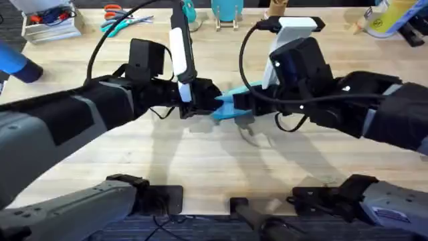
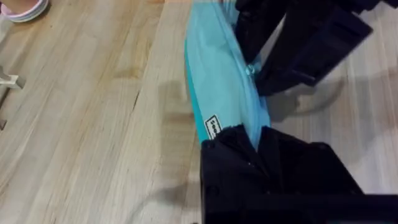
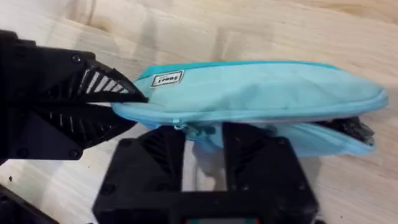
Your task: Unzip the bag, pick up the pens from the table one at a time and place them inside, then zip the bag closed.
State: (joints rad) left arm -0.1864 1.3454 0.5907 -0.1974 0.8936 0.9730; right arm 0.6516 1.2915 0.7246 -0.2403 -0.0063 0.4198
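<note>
Bright, even light; soft arm shadows fall on the table (image 1: 200, 161), near arms blurred

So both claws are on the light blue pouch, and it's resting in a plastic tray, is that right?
Not quite. Both claws, left and right, are at the light blue pouch, but it is held above the bare wooden table, not in a tray. The left wrist view shows wood grain right beside it.

Lab bench: wooden table (image 1: 200, 161), scissors (image 1: 117, 19), supply clutter.
</note>
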